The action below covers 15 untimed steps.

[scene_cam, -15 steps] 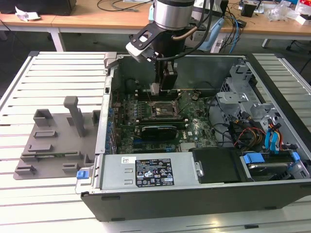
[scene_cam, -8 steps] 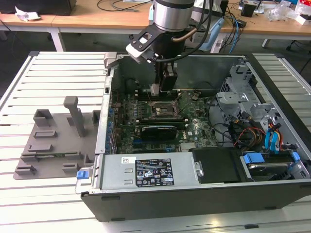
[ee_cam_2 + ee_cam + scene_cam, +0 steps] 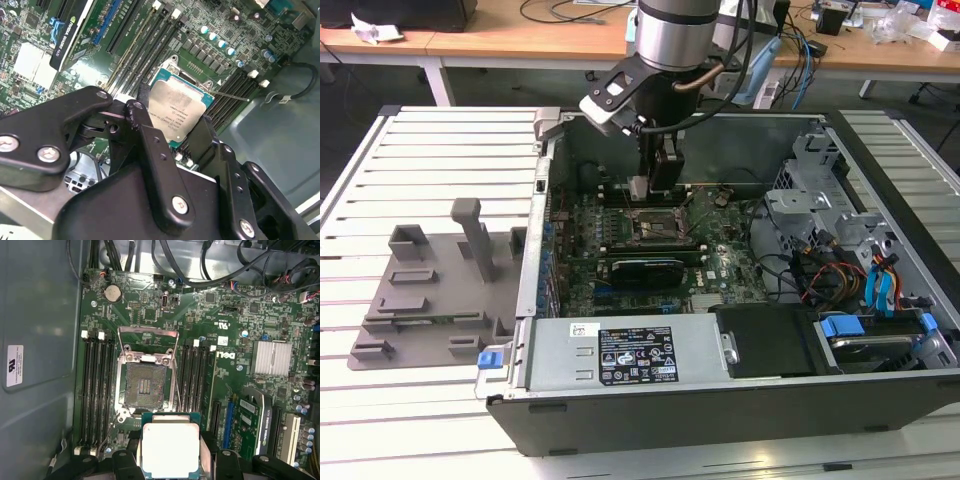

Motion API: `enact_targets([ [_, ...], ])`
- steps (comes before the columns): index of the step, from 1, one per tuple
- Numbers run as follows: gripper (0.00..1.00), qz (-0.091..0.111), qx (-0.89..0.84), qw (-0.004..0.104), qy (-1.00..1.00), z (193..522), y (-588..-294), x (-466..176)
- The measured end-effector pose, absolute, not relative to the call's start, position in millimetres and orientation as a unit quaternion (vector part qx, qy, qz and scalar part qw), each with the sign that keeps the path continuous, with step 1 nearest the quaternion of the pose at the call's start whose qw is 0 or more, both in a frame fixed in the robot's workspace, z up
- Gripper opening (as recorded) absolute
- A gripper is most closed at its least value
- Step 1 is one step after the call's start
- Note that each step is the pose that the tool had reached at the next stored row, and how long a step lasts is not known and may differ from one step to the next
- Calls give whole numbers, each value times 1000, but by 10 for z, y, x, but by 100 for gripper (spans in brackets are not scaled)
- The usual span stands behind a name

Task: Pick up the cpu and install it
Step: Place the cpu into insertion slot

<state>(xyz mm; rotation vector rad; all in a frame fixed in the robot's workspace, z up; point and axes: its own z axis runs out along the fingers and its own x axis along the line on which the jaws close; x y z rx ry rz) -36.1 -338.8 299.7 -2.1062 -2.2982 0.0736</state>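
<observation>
Nearest in the exterior view, along the lower edge, runs the dark sheet-metal wall of the computer case. Behind it lies the flat silvery power supply with its printed label. At the exterior view's left a matte grey plastic tray with upright posts sits on the pale slatted table. Inside the case the green motherboard is crowded with small parts: long black memory slots, a ribbed silver heatsink and a round coin battery. At its middle is the socket, a dark square field of contacts framed in bright metal. Its field is bare and its load frame is swung back. Bundled cables and blue drive clips fill the exterior view's right, and wooden desks cross the top.

My arm comes down from the upper middle of the exterior view, its polished metal wrist upright. The black linkage bars point straight down over the socket.

My claw is clamped on the cpu, one black finger on each opposite edge. The chip is a flat square with a pale, brushed silvery lid, faint print and a thin green rim. It hangs level above the board just beside the socket, not seated in it.
</observation>
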Motion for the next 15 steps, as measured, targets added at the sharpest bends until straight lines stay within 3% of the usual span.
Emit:
enact_targets([
  [15, 55, 25, -675, 11, -737, 2807, -3388, -361],
])
